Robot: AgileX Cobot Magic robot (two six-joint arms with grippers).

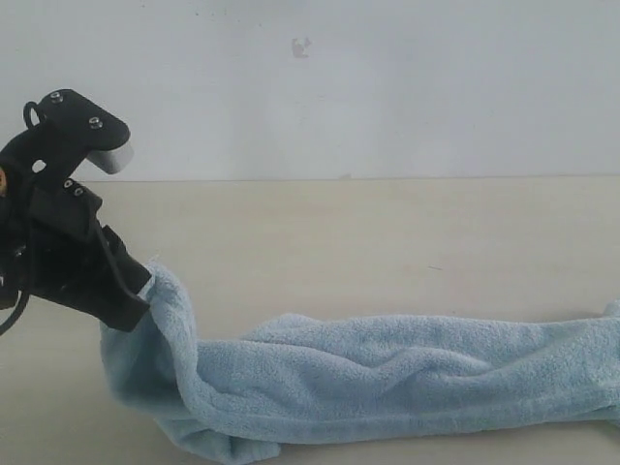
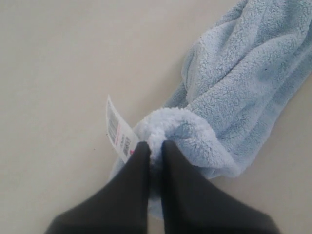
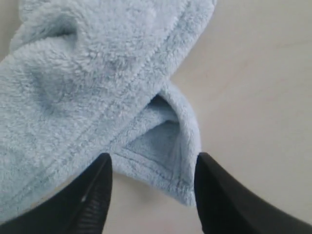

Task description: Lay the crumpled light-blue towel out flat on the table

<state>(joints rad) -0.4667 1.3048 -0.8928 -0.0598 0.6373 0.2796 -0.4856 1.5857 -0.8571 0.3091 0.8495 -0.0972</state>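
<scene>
On one table (image 1: pixel 387 232), one towel (image 1: pixel 387 378) lies pinched by the left gripper (image 2: pixel 155 145).

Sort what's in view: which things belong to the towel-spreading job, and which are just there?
Job: towel; table; left gripper, jaws shut on the towel's labelled corner; right gripper, jaws open over another corner.
Just there: wall; small mark on it.

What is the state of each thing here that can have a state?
towel: bunched into a long roll on the table, not spread; one end lifted.
label: sticking out at the gripped corner.
left gripper: shut on the towel.
right gripper: open, astride a towel corner.
</scene>
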